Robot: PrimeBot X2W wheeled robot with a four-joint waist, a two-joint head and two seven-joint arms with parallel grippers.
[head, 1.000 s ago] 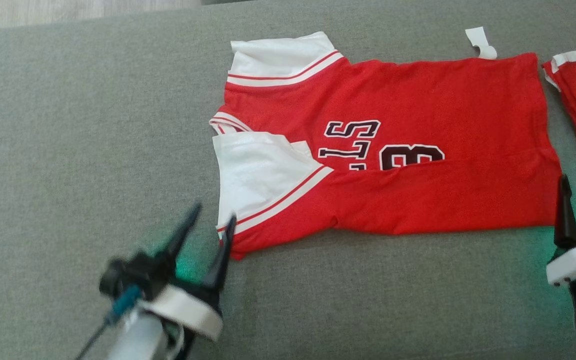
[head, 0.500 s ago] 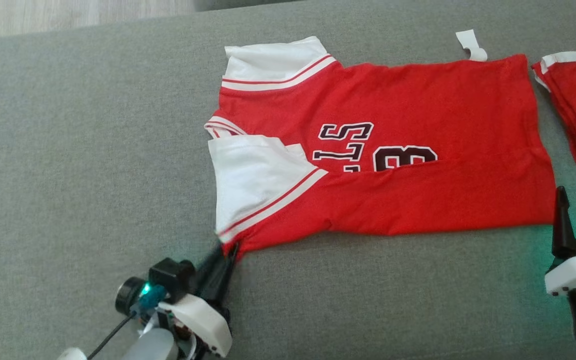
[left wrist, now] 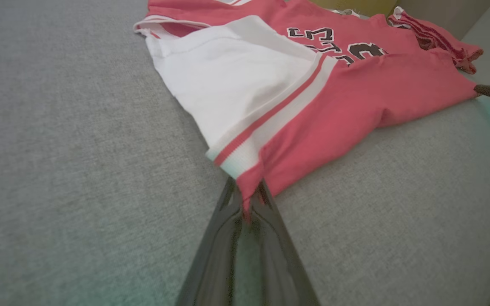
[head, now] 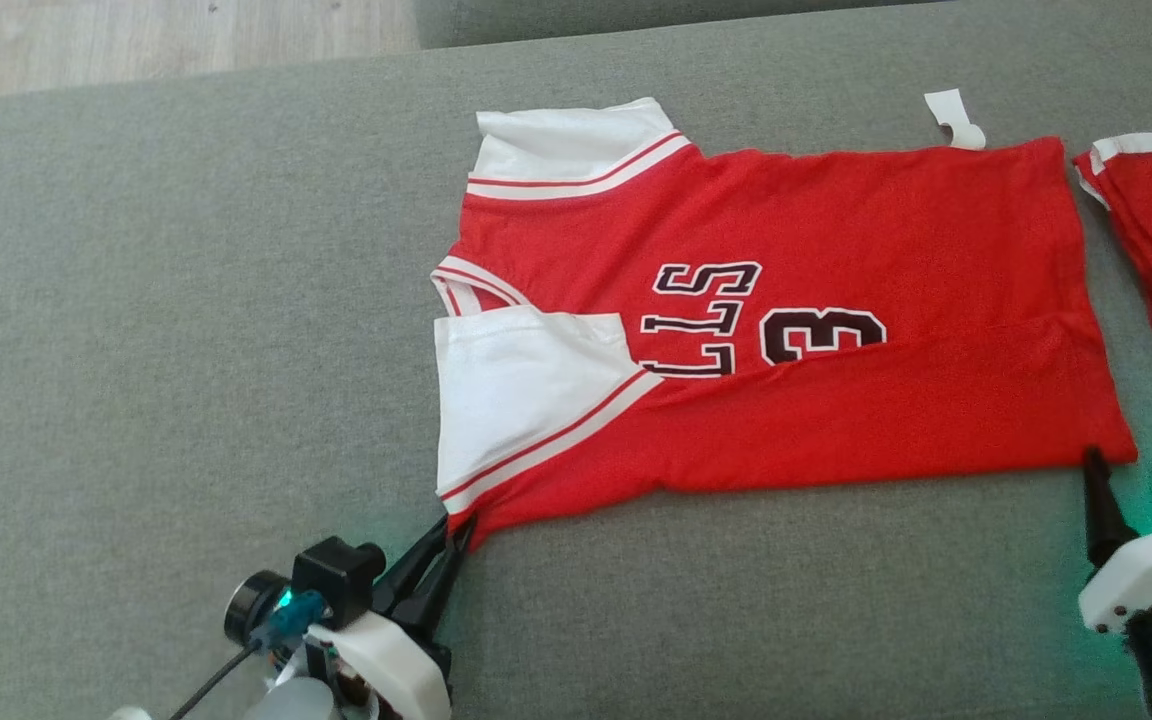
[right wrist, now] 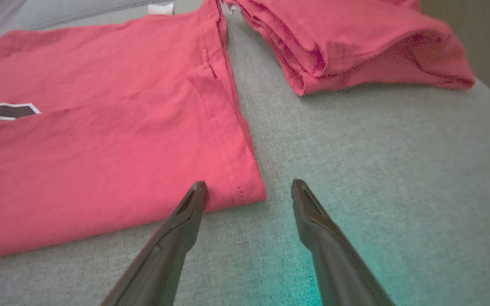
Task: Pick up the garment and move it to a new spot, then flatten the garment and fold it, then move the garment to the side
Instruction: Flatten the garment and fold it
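**A:** Which step is this?

**B:** Flattening, I judge. The garment (head: 786, 220) lies spread on the grey cushion (head: 186, 300), running from the centre of the head view out toward 3 o'clock, with the collar at its 9 o'clock end. The near white sleeve (head: 506, 400) lies turned in over the chest, so the garment isn't squared up yet.

**A:** And the grippers?

**B:** The left gripper (head: 454, 532), at 7 o'clock, has its fingers (left wrist: 215, 246) pressed together on the red corner below that sleeve. The right gripper (head: 1129, 470), at 4 o'clock, stands wide open and holds nothing. Its tips are at the near hem corner (right wrist: 251, 191).

**A:** What does the next move call for?

**B:** Probably the right fingers closing on that corner without bunching it. Then both arms should draw apart, level, so the near edge goes taut. A one-sided pull would likely skew the cloth toward the folded red garment (head: 1151, 240) at the 3 o'clock edge.

**A:** Do the wrist views add anything?

**B:** The left wrist view makes the pinch plain, with red cloth nipped between the tips. The right wrist view shows the hem corner lying between the open fingers, nearer the 3 o'clock one. It also shows the folded piece's stacked layers. The head view gives the whole outline and the lettering (head: 706, 320).
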